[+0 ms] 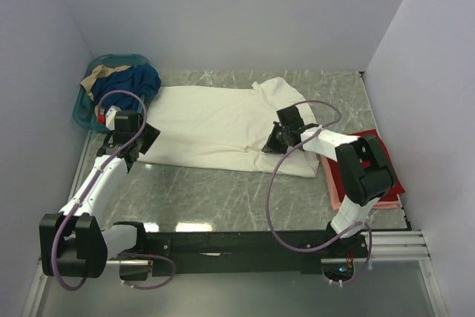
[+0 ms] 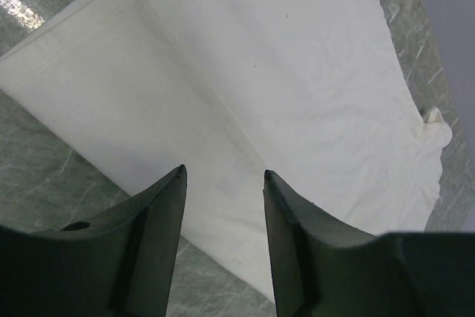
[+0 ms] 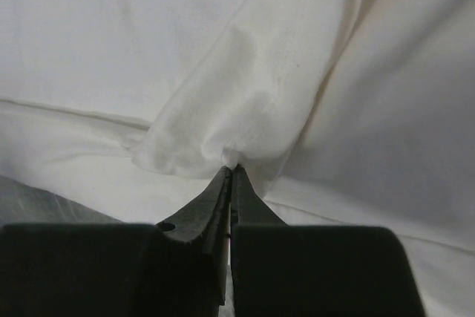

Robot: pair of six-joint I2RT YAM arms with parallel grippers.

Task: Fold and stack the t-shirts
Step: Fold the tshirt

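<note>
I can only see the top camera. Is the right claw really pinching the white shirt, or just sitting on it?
Observer: Pinching. The right wrist view shows the right claw shut tight on a bunched-up fold of the cream-white t-shirt.
Operator: And the left claw? Did it grab some too?
Observer: No. The left wrist view shows the left claw open, with flat cloth showing in the gap near the shirt's edge.
</note>
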